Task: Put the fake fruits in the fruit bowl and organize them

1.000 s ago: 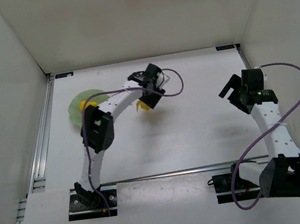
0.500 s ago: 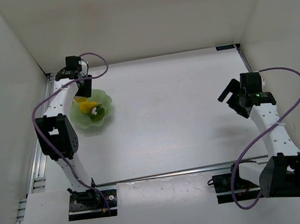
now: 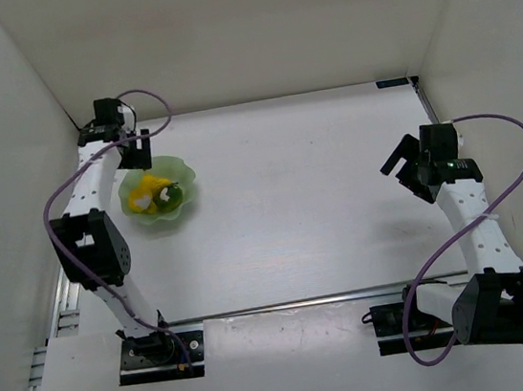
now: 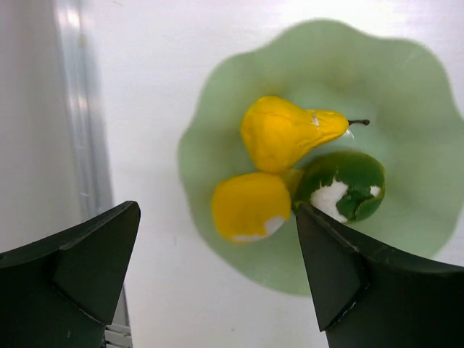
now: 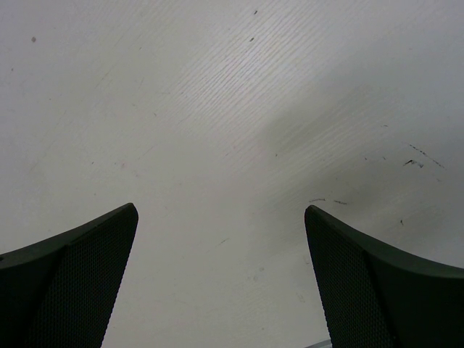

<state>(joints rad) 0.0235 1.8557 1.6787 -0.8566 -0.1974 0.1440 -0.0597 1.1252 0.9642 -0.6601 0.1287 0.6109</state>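
Note:
The pale green fruit bowl (image 4: 406, 72) with a wavy rim sits at the table's back left (image 3: 182, 177). Three fake fruits lie touching in it: a yellow pear (image 4: 283, 130) with its thin stem pointing right, a yellow-and-white piece (image 4: 250, 206), and a dark green one (image 4: 344, 185) with a white patch. My left gripper (image 4: 217, 210) hangs open above the bowl's edge (image 3: 134, 154), holding nothing. My right gripper (image 5: 220, 209) is open over bare table at the right (image 3: 400, 163), far from the bowl.
A metal rail (image 4: 80, 145) runs along the table's left edge, close beside the bowl. White walls (image 3: 13, 141) enclose the table on the left, back and right. The right arm's purple cable (image 3: 517, 162) loops above its forearm.
The left arm swung from the table's middle to the back left over the bowl. Its jaws, shut on a yellow fruit before, have opened, and that fruit now lies in the bowl.

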